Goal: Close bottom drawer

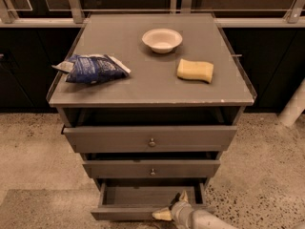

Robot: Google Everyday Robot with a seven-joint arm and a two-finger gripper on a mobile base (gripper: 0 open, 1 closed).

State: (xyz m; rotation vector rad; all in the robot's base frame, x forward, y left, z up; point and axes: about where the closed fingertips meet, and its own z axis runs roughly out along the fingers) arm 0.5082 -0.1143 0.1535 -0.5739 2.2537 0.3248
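Observation:
The bottom drawer [143, 196] is the narrowest of three grey-brown drawers and stands pulled out, its empty inside showing. Its short front panel [124, 215] runs along the lower edge of the view; its knob is hidden. My gripper [172, 205] reaches in from the lower right and sits at the front panel, right of centre. One pale fingertip [183, 196] lies over the drawer's inside and the other [161, 215] lies against the front panel. The fingers are spread apart and hold nothing.
The mid-width drawer [151, 168] and the widest top drawer [150, 138] each stand slightly out, with round knobs. On the cabinet top [143, 87] lie a blue chip bag [93, 68], a white bowl [162, 39] and a yellow sponge [195, 70]. Speckled floor surrounds the cabinet.

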